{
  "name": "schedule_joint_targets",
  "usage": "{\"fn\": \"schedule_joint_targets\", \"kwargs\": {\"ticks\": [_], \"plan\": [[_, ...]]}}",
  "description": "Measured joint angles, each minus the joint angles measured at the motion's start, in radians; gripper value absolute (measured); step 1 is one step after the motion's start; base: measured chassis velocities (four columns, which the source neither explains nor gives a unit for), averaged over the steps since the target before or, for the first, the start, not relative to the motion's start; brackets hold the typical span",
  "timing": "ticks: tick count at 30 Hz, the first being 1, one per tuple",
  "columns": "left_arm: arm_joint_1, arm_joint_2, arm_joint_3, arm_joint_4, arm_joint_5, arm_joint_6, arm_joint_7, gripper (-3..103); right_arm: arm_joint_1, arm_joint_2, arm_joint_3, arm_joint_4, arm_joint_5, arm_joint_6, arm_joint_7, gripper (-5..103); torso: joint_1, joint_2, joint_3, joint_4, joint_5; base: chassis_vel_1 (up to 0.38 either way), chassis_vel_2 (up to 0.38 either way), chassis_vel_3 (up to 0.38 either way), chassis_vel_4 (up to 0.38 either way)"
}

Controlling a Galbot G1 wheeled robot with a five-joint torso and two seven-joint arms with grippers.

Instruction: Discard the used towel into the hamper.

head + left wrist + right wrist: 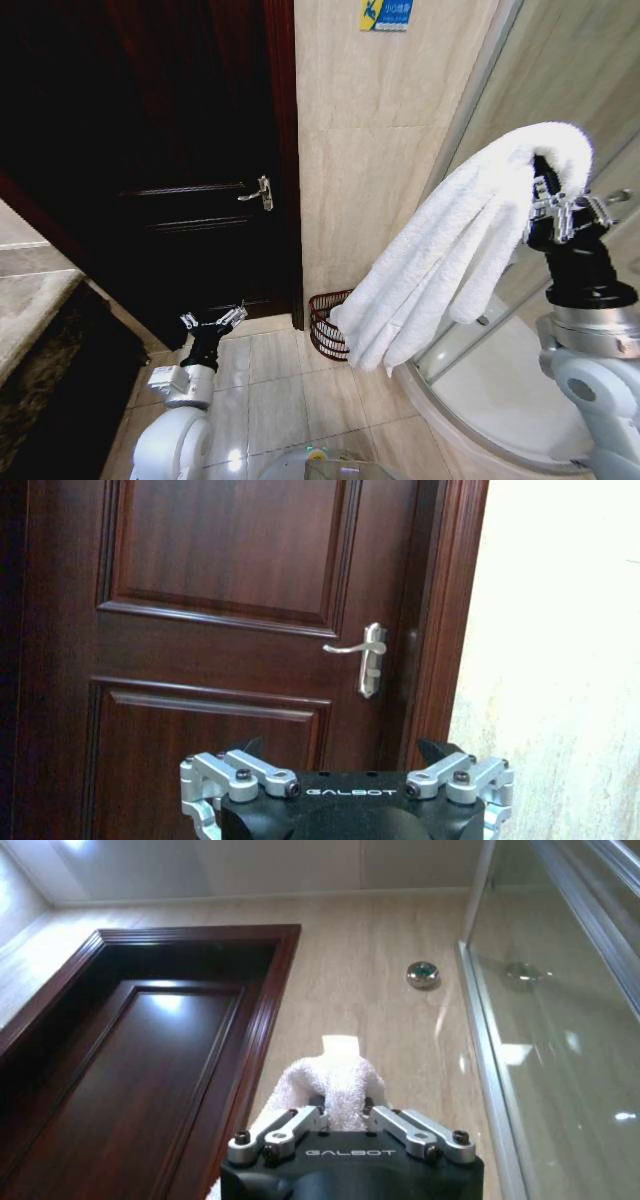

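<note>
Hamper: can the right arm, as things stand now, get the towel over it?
Probably yes. The right gripper holds the towel high, and the hamper stands open on the floor by the wall, below the towel's hanging end, with nothing visible between them.

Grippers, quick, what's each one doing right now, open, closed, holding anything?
Left gripper: open, empty, low near the dark door.
Right gripper: shut on the white towel, held high above the hamper.
</note>
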Motion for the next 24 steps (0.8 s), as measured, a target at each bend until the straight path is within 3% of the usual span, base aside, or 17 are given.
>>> {"fn": "schedule_joint_targets", "kwargs": {"ticks": [24], "plan": [[0.000, 0.000, 0.000, 0.000, 0.000, 0.000, 0.000, 100, -0.015, -0.018, 0.012, 0.000, 0.029, -0.001, -0.030, 10, 0.000, 0.000, 0.000, 0.0000, 0.0002, -0.045, 0.049, 0.052, -0.054]]}}
